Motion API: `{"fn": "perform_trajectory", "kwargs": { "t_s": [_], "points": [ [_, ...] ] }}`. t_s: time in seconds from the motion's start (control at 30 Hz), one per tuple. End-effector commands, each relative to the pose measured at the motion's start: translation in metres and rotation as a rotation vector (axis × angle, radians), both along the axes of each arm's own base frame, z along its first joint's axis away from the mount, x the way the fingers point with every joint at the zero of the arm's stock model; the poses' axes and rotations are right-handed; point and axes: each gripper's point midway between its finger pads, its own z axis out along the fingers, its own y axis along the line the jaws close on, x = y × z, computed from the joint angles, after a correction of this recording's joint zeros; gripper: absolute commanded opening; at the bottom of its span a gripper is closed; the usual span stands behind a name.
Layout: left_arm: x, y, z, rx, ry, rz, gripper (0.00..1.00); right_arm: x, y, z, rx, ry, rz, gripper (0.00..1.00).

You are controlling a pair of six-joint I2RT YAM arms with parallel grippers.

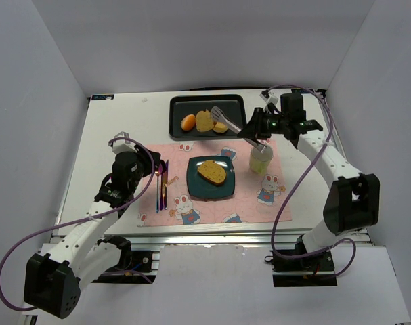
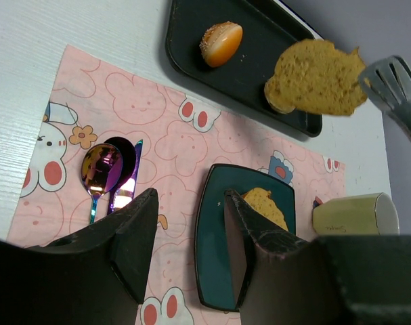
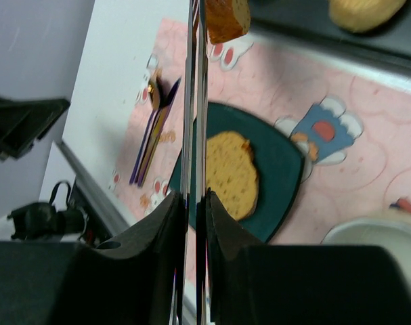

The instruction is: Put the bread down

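One bread slice (image 1: pixel 212 172) lies flat on the dark teal plate (image 1: pixel 195 186) in the middle of the placemat. A second bread slice (image 1: pixel 204 122) hangs above the black tray (image 1: pixel 181 105), pinched at its edge by metal tongs (image 1: pixel 232 124). My right gripper (image 1: pixel 254 128) is shut on the handles of these tongs (image 3: pixel 195 101), with the lifted bread (image 3: pixel 227 19) at their tip. In the left wrist view this slice (image 2: pixel 318 76) floats over the tray's near edge. My left gripper (image 2: pixel 190 196) hovers open and empty over the placemat, left of the plate (image 2: pixel 215 230).
A round orange bun (image 1: pixel 187 122) and a pale roll (image 1: pixel 221 126) sit in the tray. A pale green cup (image 1: pixel 261 160) stands right of the plate. A spoon and knife (image 1: pixel 162 186) lie on the pink rabbit placemat (image 1: pixel 252 203), under my left gripper.
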Motion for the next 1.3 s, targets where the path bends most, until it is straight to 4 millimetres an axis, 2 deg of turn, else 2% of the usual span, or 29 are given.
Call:
{"fn": "perform_trajectory", "kwargs": {
  "t_s": [0.0, 0.03, 0.07, 0.1, 0.13, 0.17, 0.2, 0.27, 0.3, 0.47, 0.5, 0.6, 0.73, 0.83, 0.87, 0.97, 1.13, 1.27],
  "points": [
    [0.003, 0.001, 0.018, -0.013, -0.042, 0.01, 0.54, -0.034, 0.002, 0.025, 0.047, -0.051, 0.089, 0.0],
    [0.003, 0.0, 0.018, -0.013, -0.042, 0.008, 0.54, -0.042, 0.002, 0.024, 0.052, -0.041, 0.103, 0.0],
    [0.003, 0.0, 0.017, -0.015, -0.042, 0.009, 0.54, -0.054, 0.001, 0.014, 0.054, -0.011, 0.114, 0.0],
    [0.003, 0.0, 0.016, -0.015, -0.041, 0.007, 0.54, -0.066, 0.001, 0.022, 0.07, -0.025, 0.134, 0.0],
    [0.004, 0.0, 0.015, -0.017, -0.04, 0.006, 0.54, -0.073, 0.0, 0.019, 0.075, -0.018, 0.143, 0.0],
    [0.004, -0.001, 0.016, -0.019, -0.042, 0.002, 0.54, -0.084, -0.002, 0.008, 0.075, 0.012, 0.152, 0.0],
    [0.004, -0.001, 0.013, -0.018, -0.037, 0.002, 0.54, -0.094, -0.003, 0.012, 0.085, 0.002, 0.167, 0.0],
    [0.003, -0.003, 0.011, -0.021, -0.031, -0.003, 0.54, -0.111, -0.005, -0.001, 0.089, 0.044, 0.189, 0.0],
    [0.003, -0.003, 0.009, -0.021, -0.028, -0.004, 0.54, -0.121, -0.005, 0.0, 0.101, 0.05, 0.213, 0.0],
    [0.002, -0.004, 0.008, -0.029, -0.023, -0.007, 0.54, -0.148, -0.007, -0.011, 0.125, 0.086, 0.253, 0.0],
    [0.002, -0.004, 0.009, -0.03, -0.026, -0.007, 0.54, -0.152, -0.009, -0.019, 0.115, 0.105, 0.246, 0.0],
    [0.002, -0.003, 0.009, -0.032, -0.026, -0.004, 0.54, -0.154, -0.013, -0.03, 0.086, 0.123, 0.22, 0.0],
    [0.002, -0.004, 0.012, -0.038, -0.034, -0.004, 0.54, -0.153, -0.021, -0.052, 0.035, 0.16, 0.18, 0.07],
    [0.002, -0.003, 0.014, -0.037, -0.036, -0.002, 0.54, -0.147, -0.026, -0.061, 0.003, 0.172, 0.151, 0.18],
    [0.001, -0.002, 0.014, -0.036, -0.035, 0.0, 0.54, -0.144, -0.029, -0.063, -0.015, 0.166, 0.137, 0.25],
    [0.001, -0.001, 0.015, -0.036, -0.04, 0.004, 0.54, -0.135, -0.034, -0.06, -0.038, 0.137, 0.11, 0.34],
    [0.001, -0.002, 0.014, -0.04, -0.039, 0.002, 0.54, -0.128, -0.038, -0.055, -0.051, 0.098, 0.097, 0.38],
    [0.002, -0.002, 0.016, -0.038, -0.042, 0.001, 0.54, -0.122, -0.04, -0.042, -0.06, 0.037, 0.102, 0.42]
  ]
}}
